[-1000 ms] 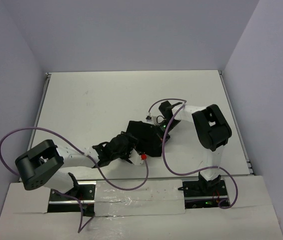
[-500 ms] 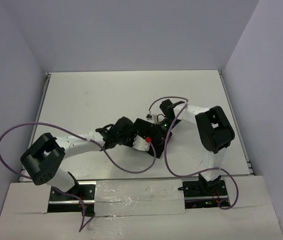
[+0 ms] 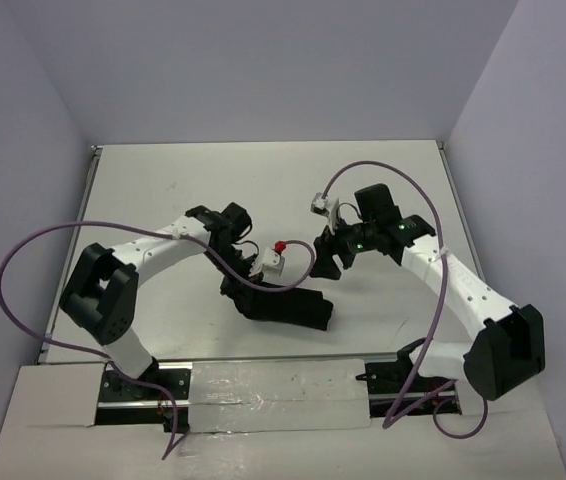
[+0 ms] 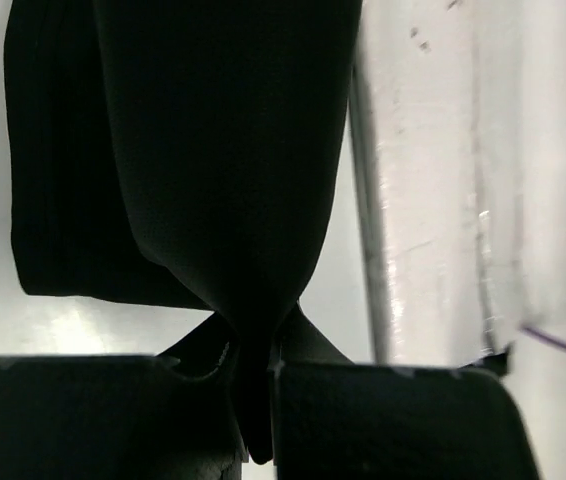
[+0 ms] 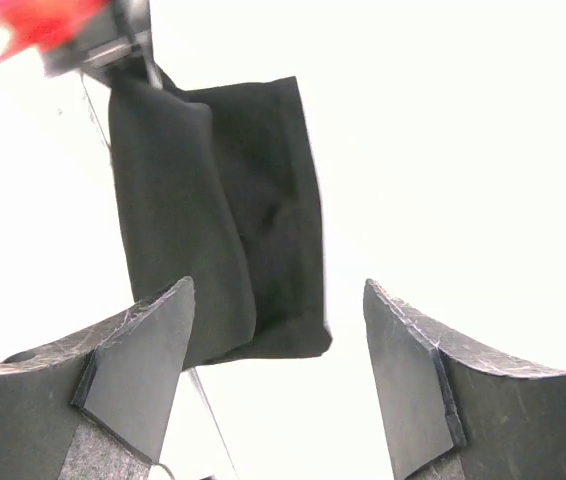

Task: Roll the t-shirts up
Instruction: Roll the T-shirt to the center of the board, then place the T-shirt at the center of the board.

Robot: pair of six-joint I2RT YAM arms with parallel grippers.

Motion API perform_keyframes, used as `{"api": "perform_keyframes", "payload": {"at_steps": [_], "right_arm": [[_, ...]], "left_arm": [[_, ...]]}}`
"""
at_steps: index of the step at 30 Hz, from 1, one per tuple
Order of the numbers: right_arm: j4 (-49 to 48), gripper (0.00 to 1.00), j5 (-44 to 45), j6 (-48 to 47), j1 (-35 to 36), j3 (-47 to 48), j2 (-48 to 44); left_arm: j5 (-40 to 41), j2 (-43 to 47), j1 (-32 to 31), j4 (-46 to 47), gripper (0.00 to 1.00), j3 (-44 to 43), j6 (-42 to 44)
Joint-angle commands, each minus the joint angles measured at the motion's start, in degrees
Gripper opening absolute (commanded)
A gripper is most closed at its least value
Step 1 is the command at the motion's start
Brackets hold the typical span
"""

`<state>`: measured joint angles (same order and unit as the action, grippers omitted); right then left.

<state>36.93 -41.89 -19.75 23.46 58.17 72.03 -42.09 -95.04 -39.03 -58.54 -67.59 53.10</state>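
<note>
**Item 1, left tool** (image 4: 255,385): closed tight on a thin fold of the t-shirt (image 4: 213,150), with only cloth between its fingers.

**Item 2, t-shirt:** black, folded into a narrow band. It runs straight out from that pinch over the white counter (image 3: 163,190). Whether its far end rests down, cannot tell.

**Item 3, right tool** (image 5: 278,370): wide open and holding nothing. The band lies ahead of its fingers, apart from them.

**Risks, as judged:**
- 1 narrow pinch carries the whole band, so the cloth may slip free or the layers fall open.
- The unsupported far end may drag and skew.
- The purple cable (image 3: 283,285) looping beside the left tool may snag the fabric.
</note>
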Motion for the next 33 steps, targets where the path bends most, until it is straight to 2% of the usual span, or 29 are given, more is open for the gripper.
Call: {"api": "perform_keyframes", "payload": {"at_steps": [1, 4, 9, 14, 17, 23, 26, 28, 29, 30, 31, 32, 33], "right_arm": [[-4.23, 0.75, -2.58, -5.64, 1.84, -3.85, -3.73], [-3.27, 0.75, -5.92, -7.14, 3.34, -5.26, -6.02], [-2.03, 0.74, -6.46, -5.74, 5.01, -6.05, -4.01], [-3.44, 0.75, 2.41, -3.81, 6.5, -9.3, -3.48], [-3.44, 0.76, 5.85, -5.3, 6.51, -11.58, -2.42], [-7.13, 0.75, 11.56, -3.2, 6.42, -12.91, 3.72], [-7.49, 0.73, 14.2, -0.82, 6.51, -11.07, 8.64], [-6.26, 0.64, 14.11, -0.65, 6.68, -9.32, 12.51], [-5.99, 0.53, 14.46, -0.56, 6.68, -8.78, 13.65], [-5.55, 0.26, 14.81, -0.47, 6.68, -8.43, 15.32], [-5.2, 0.17, 15.17, -0.38, 6.6, -7.9, 15.77], [-5.02, 0.11, 15.0, -0.38, 6.68, -7.72, 16.03], [-5.02, 0.03, 14.73, -0.73, 6.6, -7.55, 15.95]], "left_arm": [[-10.04, -0.75, 1.14, -4.23, 0.0, -0.18, -3.43], [-10.29, -3.38, 1.06, -2.72, 0.0, -0.96, -5.02], [-16.18, -14.45, 1.06, -5.52, 0.01, -6.3, -5.56], [-20.49, -24.99, 2.11, -15.26, 0.02, -10.8, 1.82], [-21.28, -27.73, 2.72, -16.43, 0.04, -11.86, 3.41], [-17.86, -28.0, 2.81, -11.42, 0.17, -11.95, -1.42], [-15.93, -28.0, 2.9, -9.31, 0.29, -12.74, -4.49], [-14.61, -27.74, 2.81, -7.04, 0.39, -13.0, -7.47], [-14.17, -27.13, 2.81, -6.41, 0.5, -13.0, -8.53], [-13.99, -26.78, 2.99, -6.23, 0.62, -13.26, -9.15], [-13.55, -26.25, 3.08, -6.06, 0.72, -13.35, -9.5], [-13.03, -24.68, 3.77, -5.88, 0.78, -13.35, -9.94], [-12.24, -23.88, 4.3, -5.36, 0.9, -13.01, -11.34]]}}
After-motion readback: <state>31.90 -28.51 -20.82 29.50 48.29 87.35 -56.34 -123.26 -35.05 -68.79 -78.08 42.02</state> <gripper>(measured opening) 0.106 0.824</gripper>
